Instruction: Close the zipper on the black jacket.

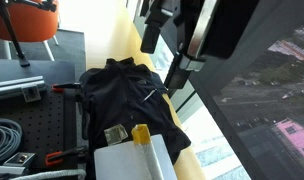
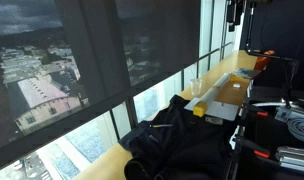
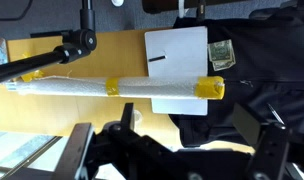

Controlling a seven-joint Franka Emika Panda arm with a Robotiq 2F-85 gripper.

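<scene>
The gripper (image 3: 174, 158) hung with its jaws spread wide and nothing between them, filling the bottom edge of the wrist view. The black jacket (image 3: 264, 55) lay at the right of that frame, from the upper right corner down to mid-right. It therefore sat to one side of the jaws rather than under them, and apparently well below. Nearer the centre of that view were a white sheet (image 3: 177, 45) and a rolled white tube (image 3: 82, 87) banded with yellow tape, which ran left to right across the frame. In an exterior view the jacket was spread flat at frame centre, its length running from upper left to lower right. A small pale glint (image 1: 152, 95) on it may have been the zipper pull, though I could not tell. The next move probably called for a shift toward the right of the wrist frame, then a descent. Everything rested on a pale wooden ledge (image 3: 52, 60) beside tall shaded windows (image 2: 92, 60) over a city, with a perforated bench (image 1: 42, 120) and an orange chair (image 1: 27, 20) nearby.
</scene>
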